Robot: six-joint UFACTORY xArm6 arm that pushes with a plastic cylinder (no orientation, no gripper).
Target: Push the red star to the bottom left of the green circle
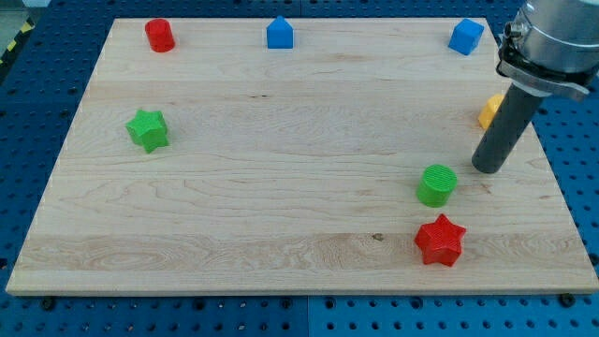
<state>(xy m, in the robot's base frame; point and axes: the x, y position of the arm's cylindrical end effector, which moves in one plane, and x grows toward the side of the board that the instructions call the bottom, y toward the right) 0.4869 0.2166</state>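
The red star [440,241] lies near the board's bottom edge at the view's right. The green circle [437,184] stands just above it, a short gap between them. My tip [488,168] rests on the board to the right of the green circle and slightly above it, clear of it. The tip is above and to the right of the red star and touches no block.
A green star [148,129] is at the left. A red cylinder [160,36], a blue house-shaped block [280,33] and a blue block [466,36] line the top edge. A yellow block [490,110] sits at the right edge, partly hidden by the rod.
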